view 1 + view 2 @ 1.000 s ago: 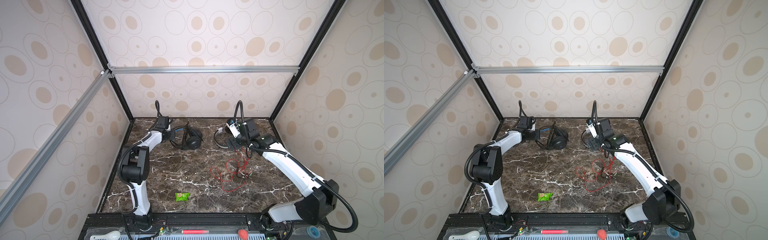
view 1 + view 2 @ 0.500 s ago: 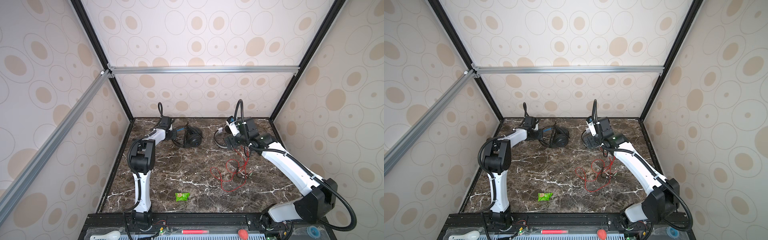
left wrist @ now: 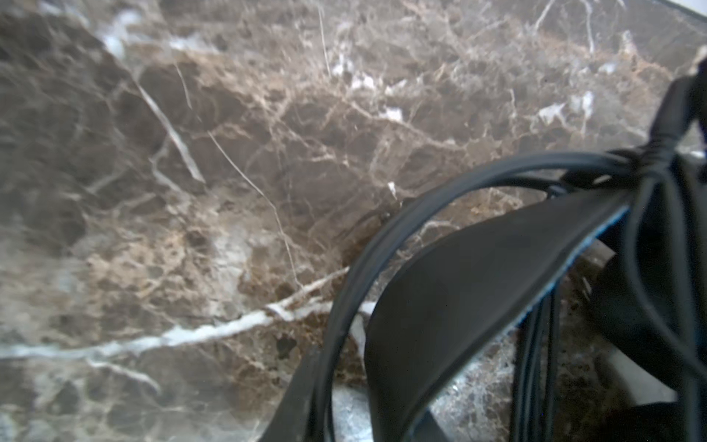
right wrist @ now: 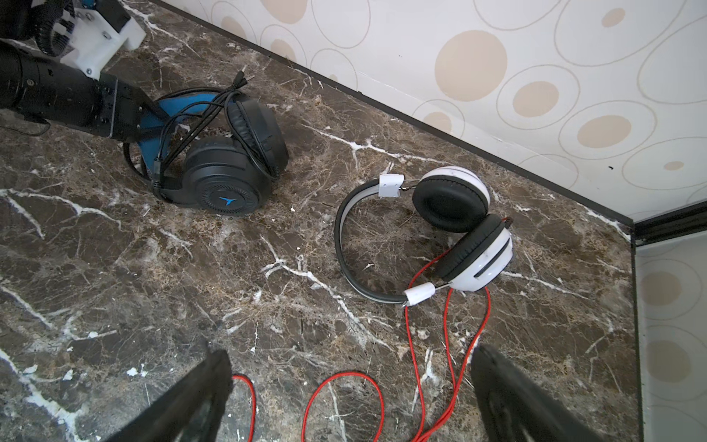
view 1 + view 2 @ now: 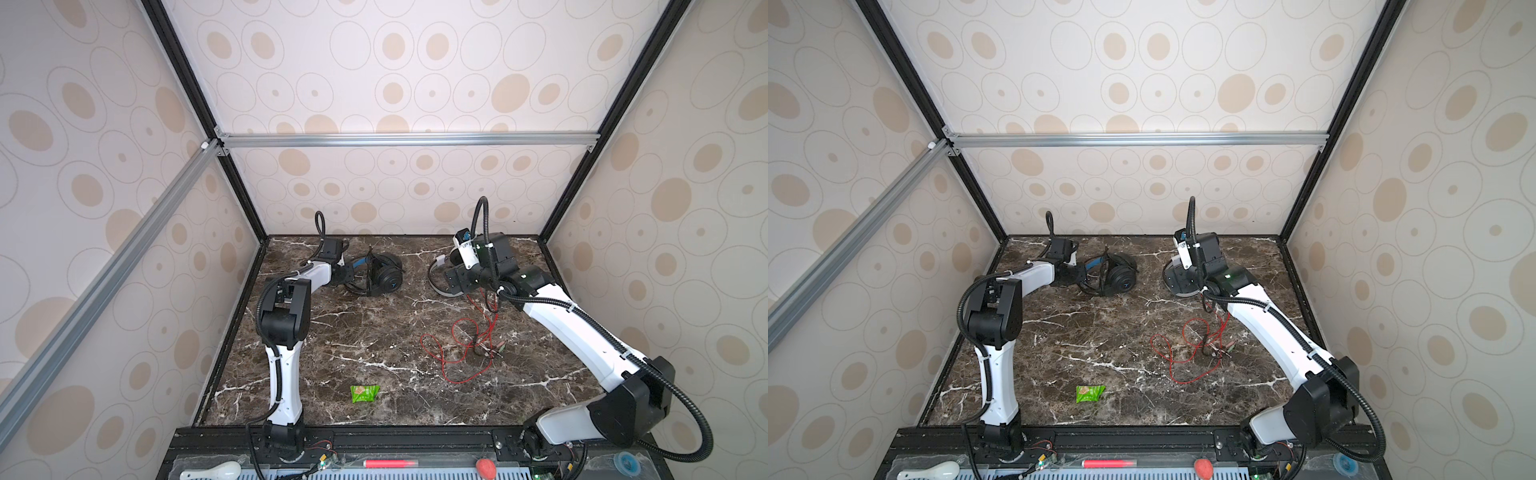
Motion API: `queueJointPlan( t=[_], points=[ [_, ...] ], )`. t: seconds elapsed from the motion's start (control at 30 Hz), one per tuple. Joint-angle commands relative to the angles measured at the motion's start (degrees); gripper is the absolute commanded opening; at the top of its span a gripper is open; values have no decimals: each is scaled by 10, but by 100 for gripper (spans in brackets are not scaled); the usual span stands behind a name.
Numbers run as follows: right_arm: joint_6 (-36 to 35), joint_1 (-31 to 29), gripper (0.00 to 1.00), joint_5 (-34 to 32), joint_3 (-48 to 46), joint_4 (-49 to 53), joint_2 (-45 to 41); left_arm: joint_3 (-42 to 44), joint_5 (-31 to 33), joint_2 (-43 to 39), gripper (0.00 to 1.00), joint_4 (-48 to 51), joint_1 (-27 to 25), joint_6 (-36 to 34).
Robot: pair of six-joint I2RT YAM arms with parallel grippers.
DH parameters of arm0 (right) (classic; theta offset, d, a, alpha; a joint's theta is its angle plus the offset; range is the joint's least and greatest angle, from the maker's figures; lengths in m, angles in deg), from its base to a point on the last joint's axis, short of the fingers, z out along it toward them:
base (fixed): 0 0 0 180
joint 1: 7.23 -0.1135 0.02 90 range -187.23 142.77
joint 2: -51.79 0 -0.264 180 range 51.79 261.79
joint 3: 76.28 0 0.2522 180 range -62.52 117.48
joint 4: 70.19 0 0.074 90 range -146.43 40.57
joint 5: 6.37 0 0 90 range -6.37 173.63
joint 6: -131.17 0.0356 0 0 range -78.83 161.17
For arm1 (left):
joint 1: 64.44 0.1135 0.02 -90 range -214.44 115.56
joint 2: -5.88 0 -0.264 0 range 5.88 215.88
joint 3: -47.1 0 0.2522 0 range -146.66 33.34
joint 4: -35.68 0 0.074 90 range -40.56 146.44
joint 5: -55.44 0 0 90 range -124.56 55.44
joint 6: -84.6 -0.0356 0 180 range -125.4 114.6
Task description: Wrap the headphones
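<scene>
Dark marble-veined bench (image 5: 374,332), boxed in by pale walls (image 5: 395,83) printed with tan ovals. Your left fingers (image 4: 141,103) sit at the blue band (image 4: 183,105) of the black headset (image 4: 225,180), which lies just left of centre toward the back of the bench. No view lets you tell whether they pinch the band or merely straddle it. The left wrist view gives you only a blurred close-up of that matte band and the thin black cable (image 3: 344,275) looped beside it. The right wrist view shows the same cable bundled across the cups. Your right fingers (image 4: 199,394) stand spread wide with nothing between them, hovering over loose loops of red cable (image 4: 409,325). Only the right wrist view shows the white headset (image 4: 478,256) whole: glossy cups and black padded cushions, lying flat near the back wall, apart from the black one. In both top views the right arm (image 5: 561,324) hides most of it. A crinkled green packet (image 5: 364,392) lies well apart, toward the front
</scene>
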Motion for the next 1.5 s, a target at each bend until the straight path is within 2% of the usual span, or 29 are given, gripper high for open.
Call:
queueJointPlan(
  t=[0.0,0.2,0.33,0.43,0.6,0.73,0.83,0.93,1.03,1.13,1.27,1.47],
  points=[
    [-1,3,100,-17,4,-2,-15,-4,1,-14,35,-20,4,10],
    [5,3,100,-29,6,9,-27,-10,9,-29,58,-2,6,5],
    [12,2,100,-35,-1,14,-42,1,10,-46,78,-3,12,5],
    [10,3,100,-56,-15,10,-51,11,5,-69,86,-8,14,1],
    [15,4,100,-44,-7,19,-56,6,57,-118,88,61,16,3],
    [4,13,100,-20,-1,17,-48,74,86,-217,87,71,3,30],
    [-5,36,100,19,-8,11,-40,94,127,-279,87,99,-65,46],
    [-1,71,100,39,-14,15,-33,82,159,-301,87,141,-164,97],
    [22,82,100,-4,-42,9,-45,90,157,-307,86,129,-242,178],
    [57,82,100,2,-77,6,-68,86,148,-282,83,91,-302,248],
    [73,79,100,-13,-140,-12,-114,3,147,-190,82,82,-360,293],
    [74,83,100,7,-169,-9,-150,-178,131,-27,84,127,-374,325]
  ],
)
